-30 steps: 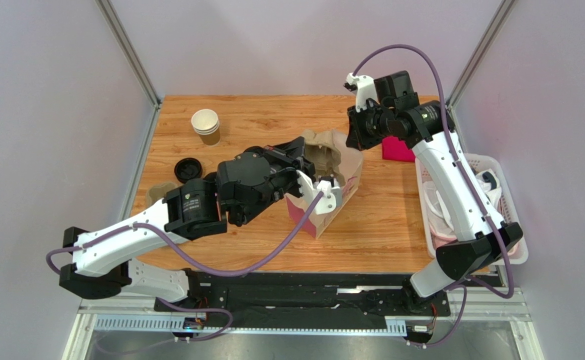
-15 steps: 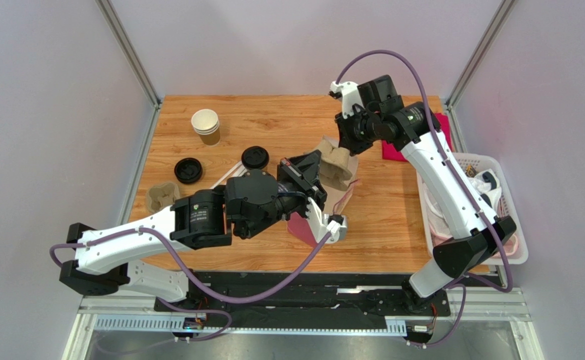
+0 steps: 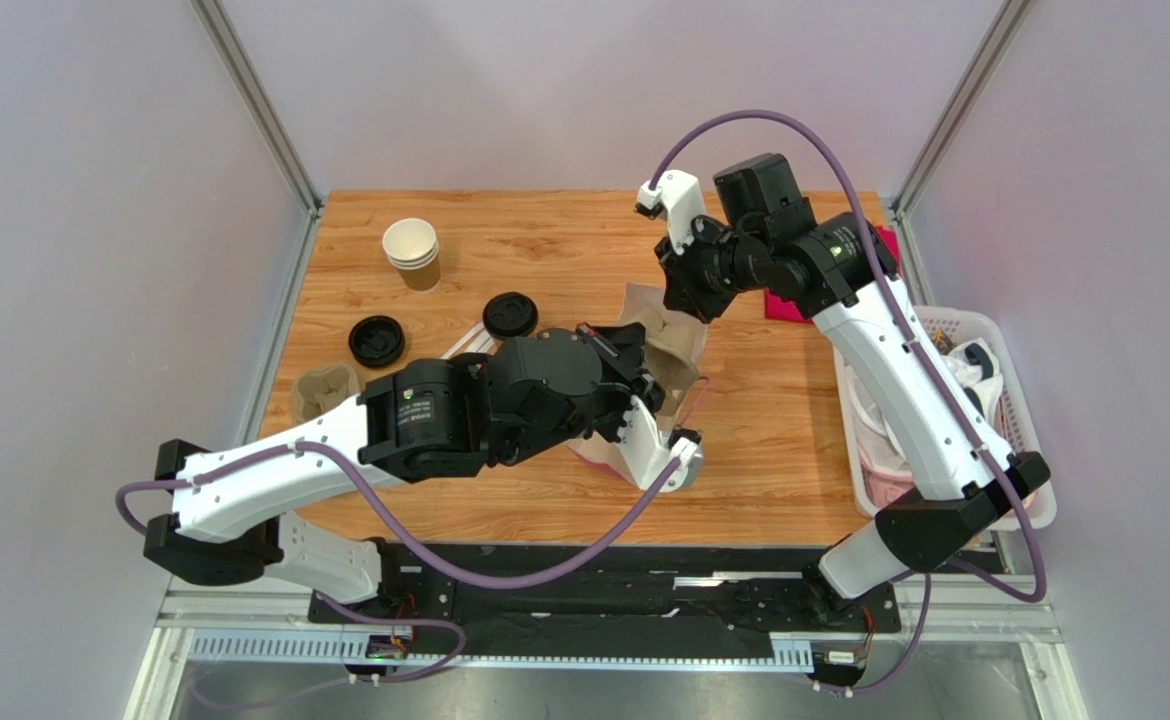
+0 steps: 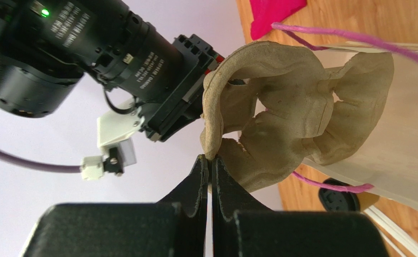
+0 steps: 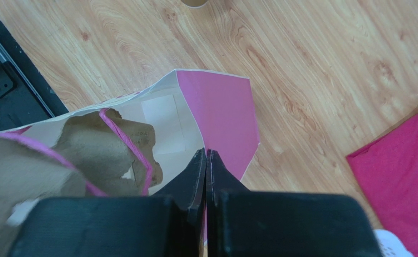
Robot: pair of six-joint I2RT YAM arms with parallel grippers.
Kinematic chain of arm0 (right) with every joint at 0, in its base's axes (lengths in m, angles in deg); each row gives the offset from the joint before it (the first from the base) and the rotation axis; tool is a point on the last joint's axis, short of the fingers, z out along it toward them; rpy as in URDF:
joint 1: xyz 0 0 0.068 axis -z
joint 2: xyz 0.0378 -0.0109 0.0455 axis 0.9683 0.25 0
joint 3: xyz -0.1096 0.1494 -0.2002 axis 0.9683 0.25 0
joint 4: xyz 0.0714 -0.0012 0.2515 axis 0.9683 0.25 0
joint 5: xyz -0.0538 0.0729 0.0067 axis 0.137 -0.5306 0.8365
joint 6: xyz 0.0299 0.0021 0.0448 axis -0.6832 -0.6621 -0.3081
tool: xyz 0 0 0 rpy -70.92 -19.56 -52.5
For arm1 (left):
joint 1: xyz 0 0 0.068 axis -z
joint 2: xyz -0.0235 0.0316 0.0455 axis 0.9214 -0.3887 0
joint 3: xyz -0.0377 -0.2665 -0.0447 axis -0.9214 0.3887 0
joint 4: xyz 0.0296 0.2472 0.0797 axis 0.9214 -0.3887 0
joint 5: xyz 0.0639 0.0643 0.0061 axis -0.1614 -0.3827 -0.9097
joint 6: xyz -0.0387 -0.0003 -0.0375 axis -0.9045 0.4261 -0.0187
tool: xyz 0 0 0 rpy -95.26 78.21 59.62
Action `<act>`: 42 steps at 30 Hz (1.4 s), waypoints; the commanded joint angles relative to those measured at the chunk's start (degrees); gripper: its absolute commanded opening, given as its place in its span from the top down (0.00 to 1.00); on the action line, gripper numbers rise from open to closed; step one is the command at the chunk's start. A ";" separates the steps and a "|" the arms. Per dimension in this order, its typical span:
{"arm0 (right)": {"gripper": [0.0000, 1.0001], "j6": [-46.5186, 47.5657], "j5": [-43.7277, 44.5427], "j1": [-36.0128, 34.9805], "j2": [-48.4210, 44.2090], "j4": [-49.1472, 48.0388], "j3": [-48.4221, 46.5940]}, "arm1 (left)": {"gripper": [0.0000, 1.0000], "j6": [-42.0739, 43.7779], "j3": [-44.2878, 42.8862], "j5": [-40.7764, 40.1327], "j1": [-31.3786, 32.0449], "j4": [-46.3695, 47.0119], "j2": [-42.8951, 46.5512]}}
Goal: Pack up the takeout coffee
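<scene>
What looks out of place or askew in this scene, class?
The carrier hangs on edge at the mouth of the bag, empty, pinched at its rim by the left gripper. The cups stand stacked and lidless far left on the table, and one lid lies loose nearby.

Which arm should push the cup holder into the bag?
Probably the left arm: its jaws are shut on the cup carrier's rim, right at the bag's mouth. The right arm's jaws seem to pinch the bag's edge.

Left arm (image 3: 283, 468): stretched toward the centre
Left gripper (image 4: 210, 160): jaws pressed together
Right arm (image 3: 907, 383): raised, bent inward
Right gripper (image 5: 206, 153): jaws pressed together, pointing down
</scene>
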 commanded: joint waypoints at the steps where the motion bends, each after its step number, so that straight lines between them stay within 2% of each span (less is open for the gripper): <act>1: 1.00 5.59 1.07 -3.36 -3.17 -1.51 -2.48 | 1.00 -9.36 -2.30 2.60 -1.35 -7.75 -0.53; 5: 1.00 7.61 4.23 -5.65 -2.74 -2.39 -1.25 | 1.00 -15.08 -1.95 3.66 -1.88 -10.21 -1.05; 13: 1.00 8.32 0.99 -6.27 -1.59 -1.43 -2.57 | 1.00 -20.10 3.93 3.40 -1.88 -9.78 -0.18; 16: 0.82 8.84 1.86 -6.27 -1.59 -1.08 -2.48 | 1.00 -20.27 5.08 3.04 -1.88 -9.07 0.61; 17: 0.69 9.02 1.95 -6.27 -1.76 -0.73 -2.39 | 1.00 -20.71 5.17 2.96 -1.88 -8.98 0.62; 20: 0.51 9.63 2.39 -6.18 -2.73 -0.72 -1.17 | 1.00 -21.94 5.17 2.87 -1.97 -9.59 0.62; 25: 0.31 10.07 6.52 -6.09 -4.05 -0.90 0.77 | 1.00 -24.84 5.34 3.31 -1.97 -10.21 0.62; 29: 0.30 10.60 8.63 -5.57 -3.70 -1.43 1.56 | 1.00 -25.19 5.35 4.10 -1.88 -9.60 0.88; 36: 0.34 11.57 8.90 -3.29 -0.28 -2.04 1.56 | 1.00 -25.02 6.66 4.63 -1.97 -8.89 1.32; 42: 0.27 9.99 6.00 -0.56 1.74 0.67 -0.19 | 1.00 -25.72 7.45 5.06 -1.97 -8.72 1.41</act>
